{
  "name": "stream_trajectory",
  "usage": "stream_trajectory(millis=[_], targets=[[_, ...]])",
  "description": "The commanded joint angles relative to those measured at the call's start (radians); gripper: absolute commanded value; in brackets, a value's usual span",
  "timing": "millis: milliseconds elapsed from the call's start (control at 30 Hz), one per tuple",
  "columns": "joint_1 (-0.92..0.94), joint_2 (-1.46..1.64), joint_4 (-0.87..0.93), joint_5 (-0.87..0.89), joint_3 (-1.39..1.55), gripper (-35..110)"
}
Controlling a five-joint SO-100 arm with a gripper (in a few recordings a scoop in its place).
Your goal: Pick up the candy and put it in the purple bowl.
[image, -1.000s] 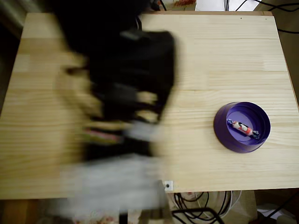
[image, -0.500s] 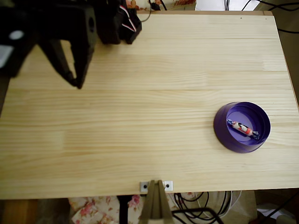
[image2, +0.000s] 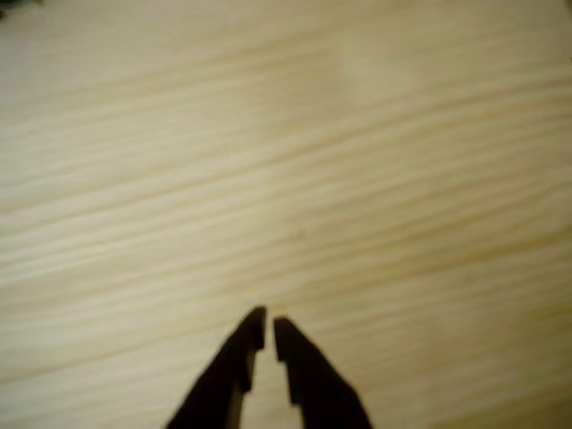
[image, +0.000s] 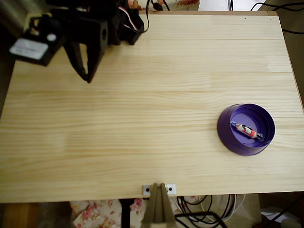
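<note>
Pine table (image: 156, 95) — cables (image: 199, 209) beneath, candy (image: 247, 130) bowled

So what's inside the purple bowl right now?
The candy lies on the flat inside of the purple bowl, alone. The floor directly beneath the candy is covered.

This looks like a home hobby setup rather than a lab. The worktop (image: 156, 109) is a plain glued-pine board with a small metal bracket (image: 158, 189) screwed to its near edge. Loose black cables (image: 199, 209) tangle on the floor below it, beside a floral-print cloth (image: 102, 213). More cables (image: 266, 4) trail past the far corner.
</note>
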Motion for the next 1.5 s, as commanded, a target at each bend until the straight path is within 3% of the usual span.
stream_trajectory(millis=[0, 467, 1467], targets=[[-0.003, 0.02, 0.014, 0.031, 0.005, -1], [-0.006, 0.02, 0.031, 0.064, 0.094, -1], [-0.106, 0.018, 0.034, -0.034, 0.092, 0]])
